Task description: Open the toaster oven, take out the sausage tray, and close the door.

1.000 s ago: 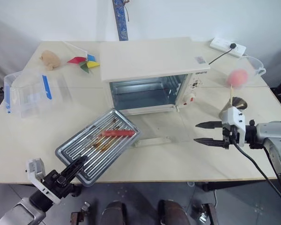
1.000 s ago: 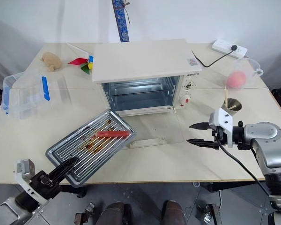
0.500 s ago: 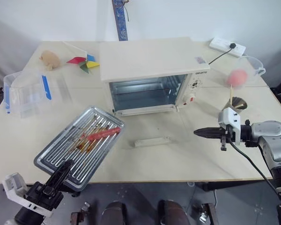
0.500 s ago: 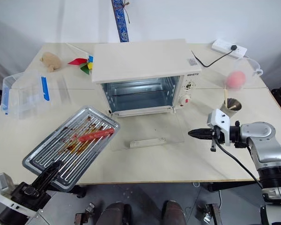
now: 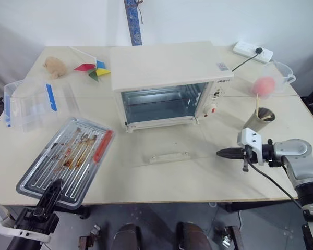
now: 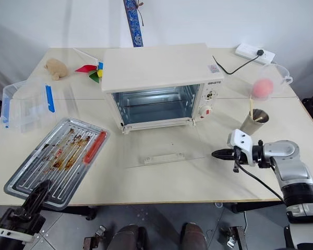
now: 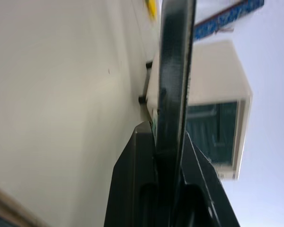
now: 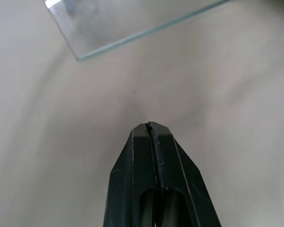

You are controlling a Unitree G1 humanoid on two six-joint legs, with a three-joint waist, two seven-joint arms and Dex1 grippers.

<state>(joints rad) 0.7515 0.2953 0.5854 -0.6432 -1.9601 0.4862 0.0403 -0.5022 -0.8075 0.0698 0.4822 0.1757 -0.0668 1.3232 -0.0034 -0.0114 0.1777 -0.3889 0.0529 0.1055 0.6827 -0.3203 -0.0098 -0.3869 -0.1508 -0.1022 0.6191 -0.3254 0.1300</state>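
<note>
At the table's front left corner, the left gripper clamps the near rim of the sausage tray: shallow ribbed silver metal, grease-stained, one red sausage. The right gripper, fingers pressed together, hovers beside the flat-lying glass door before the toaster oven.

The right arm is a rounded silver-grey metal forearm with a black band at the wrist, ending in a white boxy plastic camera housing and a right gripper of two slim, tapering black fingers. A thin black cable loops beneath it. The left gripper has matching black fingers on a black mount, with what looks like a white bracket behind it.
</note>
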